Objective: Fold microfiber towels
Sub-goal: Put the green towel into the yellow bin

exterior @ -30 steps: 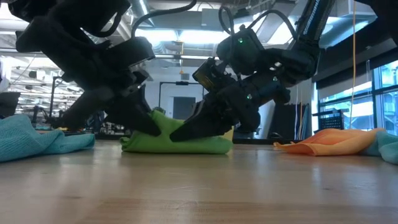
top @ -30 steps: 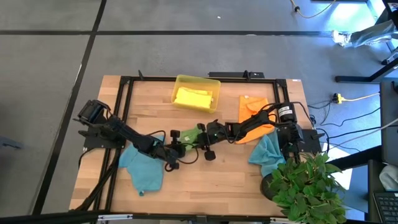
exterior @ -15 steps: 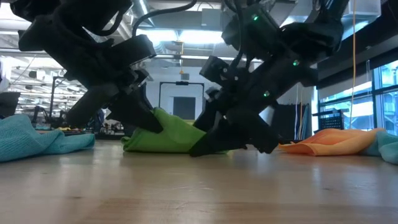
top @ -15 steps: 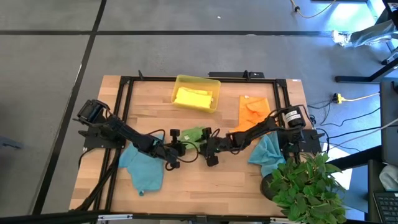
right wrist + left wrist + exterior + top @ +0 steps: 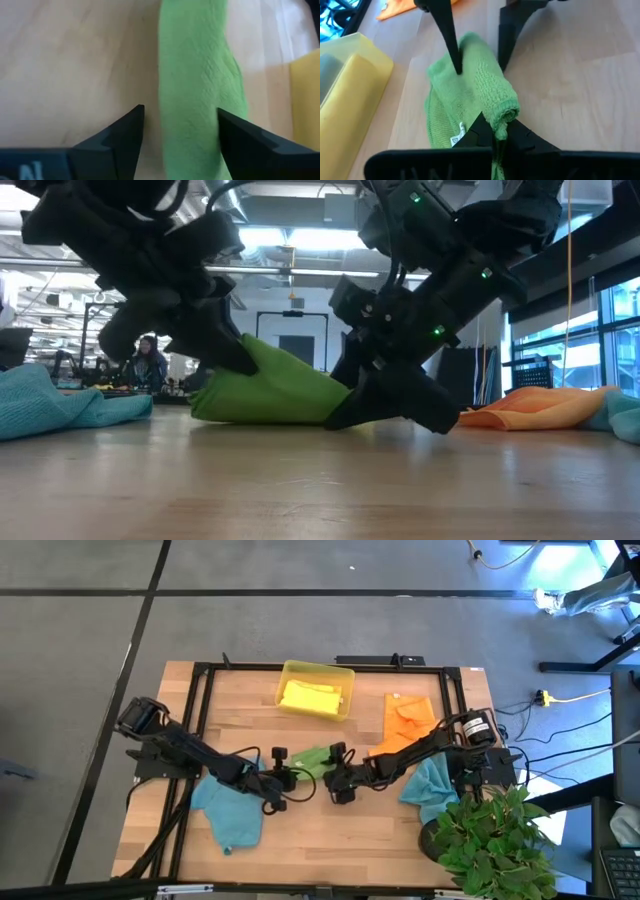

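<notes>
Shifted since the earlier frame: right tool (image 5: 337, 783), then pinching the green towel (image 5: 312, 758) at its far end, now released and drawn back slightly toward its own base and lowered, fingers spread wide with the folded roll of cloth lying between them in the right wrist view, not clamped. Left tool (image 5: 287, 778): closed on one end of the green towel (image 5: 470, 95), seen in the left wrist view as both fingers meeting on the rolled edge beside a small white label; held so, by appearance, to keep the fold from springing open while the other tool lets go. Green towel: centre of the wooden counter (image 5: 300, 830), doubled into a thick band, raised at the gripped end and sloping down to the counter in the low view (image 5: 275, 385). Yellow towel (image 5: 308, 697): folded, lying inside the yellow tray (image 5: 285, 673) at the far edge, likely the place for finished pieces. Orange towel (image 5: 405, 720): spread flat, far right, apparently unfolded. Teal towels: one crumpled under the left arm near the front (image 5: 230, 815), one bunched at the right edge (image 5: 425, 785) beside the potted plant; both seemingly awaiting their turn. Task roughly part done, judged from one piece in the tray.
</notes>
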### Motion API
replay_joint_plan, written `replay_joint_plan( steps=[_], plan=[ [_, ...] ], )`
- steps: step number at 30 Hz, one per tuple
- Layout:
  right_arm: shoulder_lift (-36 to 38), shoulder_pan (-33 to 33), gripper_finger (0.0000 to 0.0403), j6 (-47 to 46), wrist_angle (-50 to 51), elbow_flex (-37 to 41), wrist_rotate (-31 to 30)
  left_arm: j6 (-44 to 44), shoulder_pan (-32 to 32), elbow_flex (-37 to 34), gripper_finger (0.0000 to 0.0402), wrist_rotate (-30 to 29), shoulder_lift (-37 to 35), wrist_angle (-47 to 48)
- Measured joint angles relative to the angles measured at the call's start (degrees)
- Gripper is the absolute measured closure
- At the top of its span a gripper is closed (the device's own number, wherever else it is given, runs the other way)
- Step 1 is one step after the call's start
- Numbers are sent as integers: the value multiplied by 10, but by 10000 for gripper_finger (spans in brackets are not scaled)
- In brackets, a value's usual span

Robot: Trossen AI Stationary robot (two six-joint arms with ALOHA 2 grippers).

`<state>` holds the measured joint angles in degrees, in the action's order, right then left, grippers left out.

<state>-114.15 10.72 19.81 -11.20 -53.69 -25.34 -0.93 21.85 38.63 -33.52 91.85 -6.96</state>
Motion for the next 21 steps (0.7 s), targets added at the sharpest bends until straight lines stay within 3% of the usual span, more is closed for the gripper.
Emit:
replay_joint_plan(
  steps=[8, 21],
  plan=[
    [7, 5, 181, 0, 31, 1, -45, -14, 3, 0, 401, 0, -2, 31],
    [26, 5, 210, -4, 66, 5, -48, -16, 5, 0, 401, 0, -2, 33]
  ],
)
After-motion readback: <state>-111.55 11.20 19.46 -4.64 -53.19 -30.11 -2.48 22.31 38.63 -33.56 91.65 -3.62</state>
